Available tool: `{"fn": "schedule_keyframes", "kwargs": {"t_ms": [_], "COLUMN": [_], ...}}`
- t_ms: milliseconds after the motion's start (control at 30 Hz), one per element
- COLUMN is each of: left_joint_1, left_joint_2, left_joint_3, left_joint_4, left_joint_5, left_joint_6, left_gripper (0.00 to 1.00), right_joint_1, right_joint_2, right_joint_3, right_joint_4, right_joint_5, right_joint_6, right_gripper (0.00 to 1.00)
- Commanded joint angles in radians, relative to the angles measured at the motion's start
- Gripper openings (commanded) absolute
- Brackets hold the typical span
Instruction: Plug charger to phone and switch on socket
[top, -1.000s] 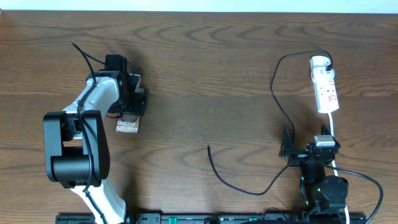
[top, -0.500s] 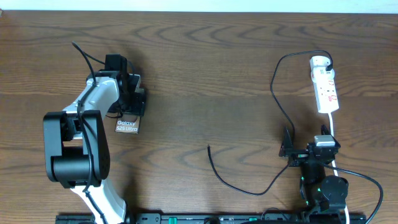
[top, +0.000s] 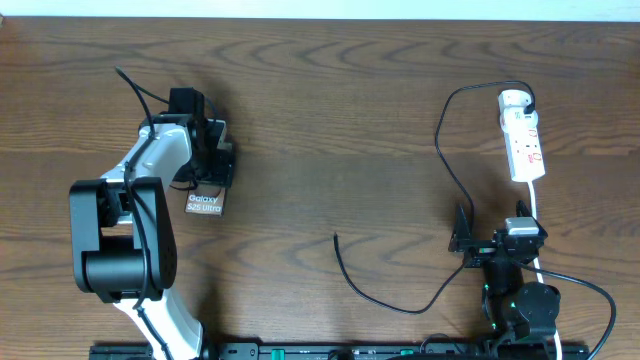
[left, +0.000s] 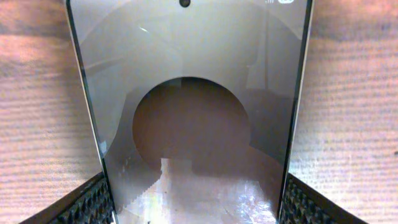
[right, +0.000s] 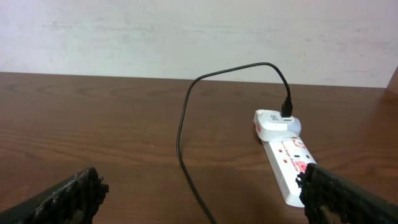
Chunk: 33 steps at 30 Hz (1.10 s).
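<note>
— Nothing has shifted since a second back. Right fingers (right: 68, 196), nearest, gape wide and empty.
— Charger?
— Charger (top: 380, 300) lies slack on the bench (top: 330, 100), its tip loose and well apart from the phone (top: 204, 203). Left fingers (left: 93, 202) seem clamped on the phone's long edges.
— Socket?
— Socket (top: 524, 140) is far right, untouched. Judgement: phone steadied, plugging not begun.

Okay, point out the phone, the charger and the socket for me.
phone (top: 204, 203), overhead view, on its lettered lower end.
charger (top: 336, 240), overhead view, on its free plug tip.
socket (top: 524, 142), overhead view, on the middle of its white body.
</note>
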Motion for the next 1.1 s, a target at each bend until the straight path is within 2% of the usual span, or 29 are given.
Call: {"fn": "schedule_keyframes", "kwargs": {"t_ms": [0, 367, 733, 1067], "left_joint_1": [-0.001, -0.001, -0.001, -0.001], "left_joint_2": [-0.032, -0.138, -0.242, -0.279], "left_joint_3": [-0.018, -0.003, -0.003, -0.003], "left_joint_4": [-0.027, -0.051, -0.069, -0.076], "left_joint_5": [0.016, 0.018, 0.05, 0.372], "left_joint_6": [0.012, 0.003, -0.069, -0.28], "left_gripper": [0.07, 0.07, 0.07, 0.08], "right_joint_1": [0.008, 0.008, 0.008, 0.008], "right_joint_2": [-0.005, -0.005, -0.005, -0.005], "right_joint_3": [-0.001, -0.001, -0.001, -0.001], "right_joint_4": [-0.004, -0.004, -0.004, -0.004], "right_joint_5": [0.012, 0.012, 0.012, 0.012], "right_joint_6": [0.011, 0.011, 0.011, 0.011], "right_gripper": [0.99, 0.99, 0.99, 0.99]}}
